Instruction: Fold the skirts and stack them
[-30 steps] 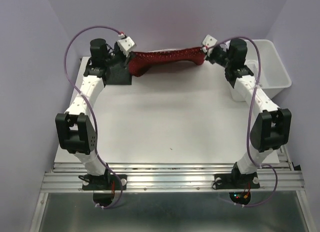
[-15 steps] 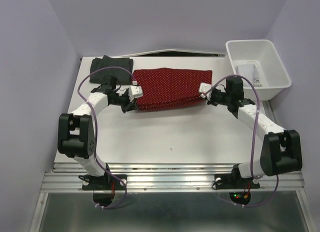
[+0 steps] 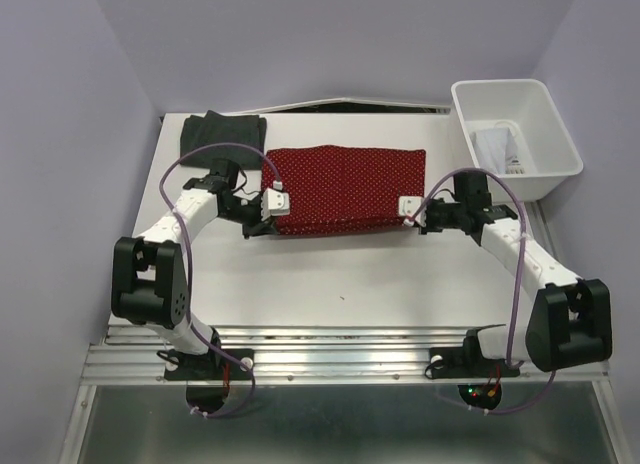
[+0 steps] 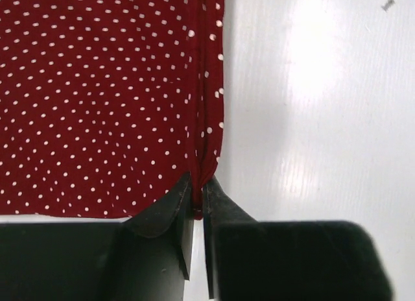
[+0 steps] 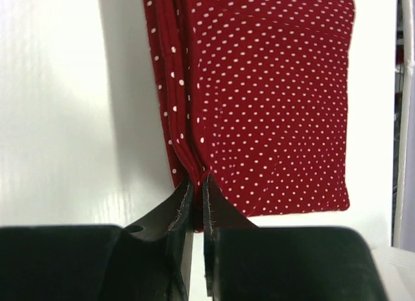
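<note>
The red skirt with white dots (image 3: 345,187) lies as a folded rectangle in the middle of the table, its near edge still held up. My left gripper (image 3: 275,206) is shut on its near left corner (image 4: 206,165), the cloth pinched between the fingers. My right gripper (image 3: 408,210) is shut on the near right corner (image 5: 189,161) in the same way. A dark charcoal skirt (image 3: 222,134) sits folded at the back left of the table. Something white (image 3: 495,144), perhaps the white skirt, lies in the bin.
A white plastic bin (image 3: 545,162) stands at the back right, just behind my right arm. The table's far edge runs close behind the red skirt. Purple walls close in on three sides.
Both grippers came down and toward me from the back, laying all but the near edge of the red skirt out flat on the table. The charcoal skirt, partly hidden before by the left arm, now shows whole.
</note>
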`<action>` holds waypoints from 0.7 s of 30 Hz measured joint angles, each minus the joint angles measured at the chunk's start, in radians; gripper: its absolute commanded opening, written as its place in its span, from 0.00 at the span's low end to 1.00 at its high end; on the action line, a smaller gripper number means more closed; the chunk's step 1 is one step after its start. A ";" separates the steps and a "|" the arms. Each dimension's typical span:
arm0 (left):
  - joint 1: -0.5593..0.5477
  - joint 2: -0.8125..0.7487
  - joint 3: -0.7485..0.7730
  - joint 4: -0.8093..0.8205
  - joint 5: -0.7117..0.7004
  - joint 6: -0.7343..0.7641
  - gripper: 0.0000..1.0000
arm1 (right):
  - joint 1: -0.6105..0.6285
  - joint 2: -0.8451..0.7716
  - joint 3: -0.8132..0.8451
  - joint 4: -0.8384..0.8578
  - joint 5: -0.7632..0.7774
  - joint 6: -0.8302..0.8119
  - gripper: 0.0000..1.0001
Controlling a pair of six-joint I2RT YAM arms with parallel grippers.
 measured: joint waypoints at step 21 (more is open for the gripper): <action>-0.112 -0.088 0.105 0.029 -0.175 -0.233 0.56 | -0.001 0.083 0.225 -0.208 0.082 0.247 0.65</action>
